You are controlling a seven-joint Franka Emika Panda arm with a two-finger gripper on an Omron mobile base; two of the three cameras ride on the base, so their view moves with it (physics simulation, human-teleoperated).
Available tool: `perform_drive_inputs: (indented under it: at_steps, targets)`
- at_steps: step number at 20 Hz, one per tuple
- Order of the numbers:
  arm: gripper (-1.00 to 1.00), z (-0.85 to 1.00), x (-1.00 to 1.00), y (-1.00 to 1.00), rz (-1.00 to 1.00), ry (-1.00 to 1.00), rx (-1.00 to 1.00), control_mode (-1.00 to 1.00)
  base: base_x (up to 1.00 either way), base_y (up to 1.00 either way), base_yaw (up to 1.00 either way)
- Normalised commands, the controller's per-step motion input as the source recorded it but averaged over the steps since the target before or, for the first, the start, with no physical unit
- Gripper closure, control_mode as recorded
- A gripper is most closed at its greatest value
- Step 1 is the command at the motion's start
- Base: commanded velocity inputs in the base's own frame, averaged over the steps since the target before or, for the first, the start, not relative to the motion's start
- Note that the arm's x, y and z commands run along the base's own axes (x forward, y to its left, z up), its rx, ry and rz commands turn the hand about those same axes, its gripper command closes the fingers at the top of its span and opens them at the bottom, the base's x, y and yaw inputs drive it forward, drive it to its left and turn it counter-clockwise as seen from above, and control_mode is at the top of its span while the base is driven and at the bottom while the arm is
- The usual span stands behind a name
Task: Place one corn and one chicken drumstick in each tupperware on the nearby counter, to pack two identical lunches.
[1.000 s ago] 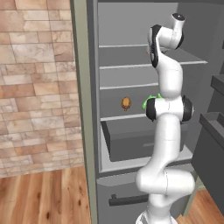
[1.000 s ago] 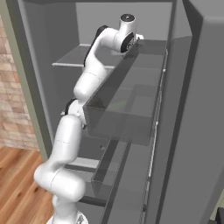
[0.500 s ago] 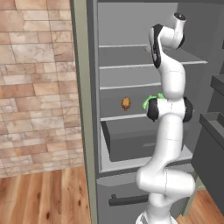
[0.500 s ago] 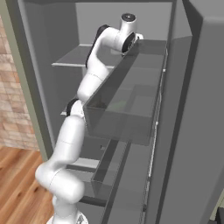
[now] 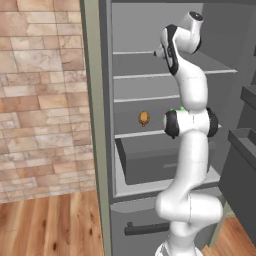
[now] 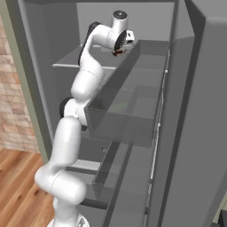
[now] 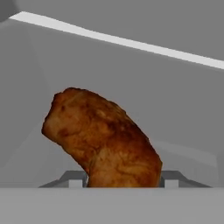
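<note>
My gripper (image 7: 122, 180) is shut on a brown-orange chicken drumstick (image 7: 103, 140), which stands up between the two fingertips (image 7: 74, 178). In the right base view the gripper (image 6: 121, 49) sits high in the open fridge, by the top shelf, with a bit of the drumstick (image 6: 117, 52) showing at it. A second chicken drumstick (image 5: 144, 118) lies on a lower fridge shelf. A sliver of green corn (image 5: 176, 108) peeks out behind my arm's elbow on that same shelf. The tupperware and the counter are out of view.
The fridge has several glass shelves (image 5: 135, 76) and a grey drawer (image 5: 150, 160) below. Its open door with clear bins (image 6: 128, 111) stands close on the arm's right. A brick wall (image 5: 40, 95) and wooden floor (image 5: 50, 225) lie to the left.
The hand has shifted a little to the left near the top shelf, the drumstick still in its grip. Nothing else has moved.
</note>
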Motion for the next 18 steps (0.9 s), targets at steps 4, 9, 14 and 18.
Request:
perform_drive_inputs:
  at_steps: [4,9,14,18]
  targets:
    - [1.00,-0.81,-0.31,0.58,0.00,-0.51,-0.05,-1.00,0.00,0.00,0.00]
    - [1.00,-1.00,-0.22,0.50,0.00,-0.66,-0.07,-1.00,0.00,0.00,0.00]
    - [1.00,-0.77,-0.48,0.36,-0.02,-0.48,-0.03,-1.00,0.00,0.00,0.00]
    - [1.00,0.09,-1.00,0.01,-0.07,-0.12,0.00,-1.00,0.00,0.00,0.00]
